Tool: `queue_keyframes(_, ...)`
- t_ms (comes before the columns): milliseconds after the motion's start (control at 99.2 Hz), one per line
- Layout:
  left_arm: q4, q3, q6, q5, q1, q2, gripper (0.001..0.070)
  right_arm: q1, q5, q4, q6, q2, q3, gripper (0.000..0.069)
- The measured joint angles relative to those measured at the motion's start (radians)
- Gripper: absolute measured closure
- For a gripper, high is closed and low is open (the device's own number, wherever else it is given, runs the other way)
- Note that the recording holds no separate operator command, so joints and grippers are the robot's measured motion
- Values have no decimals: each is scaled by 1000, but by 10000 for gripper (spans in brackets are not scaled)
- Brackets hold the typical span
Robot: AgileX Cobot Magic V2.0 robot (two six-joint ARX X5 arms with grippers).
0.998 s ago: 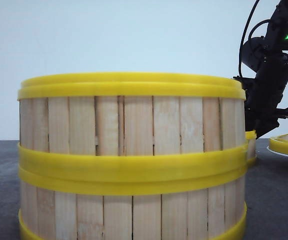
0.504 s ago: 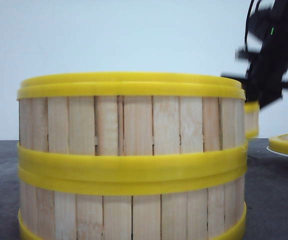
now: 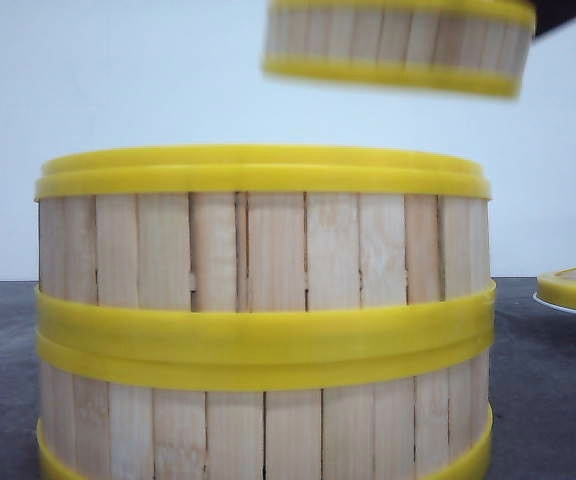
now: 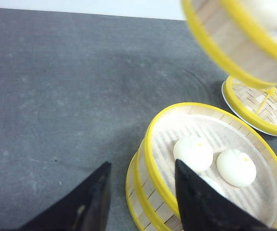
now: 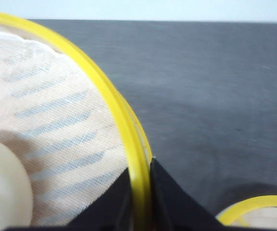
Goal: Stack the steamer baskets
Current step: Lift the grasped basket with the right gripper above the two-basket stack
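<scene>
Clamped on the yellow rim of one round, shallow steamer basket with pale wood slats and yellow bands (image 5: pixel 56 110), the right gripper (image 5: pixel 141 192) had its jaws pinched either side of the wall, one inside and one outside. We saw this lifted basket in the air in the front view (image 3: pixel 398 45), blurred, above and slightly to the right of the stack, touching nothing below it. Inside it lay a pale woven liner and part of a white round bun (image 5: pixel 4 187).

Our left gripper (image 4: pixel 138 197) had its jaws parted and gripped nothing; one dark finger (image 4: pixel 88 202) hung over bare dark grey tabletop (image 4: pixel 56 96), the other over the near rim of the stack.

We counted two more steamer baskets of the same kind stacked one on the other (image 3: pixel 263 310), resting on the tabletop close to the front camera, the yellow bands meeting at mid-height. The upper one stood open, and in the left wrist view we saw white round buns (image 4: pixel 193 153) on its liner.

Beside the stack, toward the right edge of the tabletop, a flat woven lid with a yellow rim (image 4: pixel 261 108) lay on a white plate (image 3: pixel 568 303), apart from the stack. We could not tell from the front view how far behind the stack it lay.
</scene>
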Motion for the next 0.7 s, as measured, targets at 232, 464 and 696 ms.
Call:
queue_keyframes(232,-13,0,0,0,0,0,471,44,-68,-142,-31,-103,0,664)
queue_keyframes(464,-36,0,0,0,0,0,471,165,-68,-265,-76,-119,0,664)
queue_keyframes(696,-35,0,0,0,0,0,471,299,-10,-261,-121,-70,0,664)
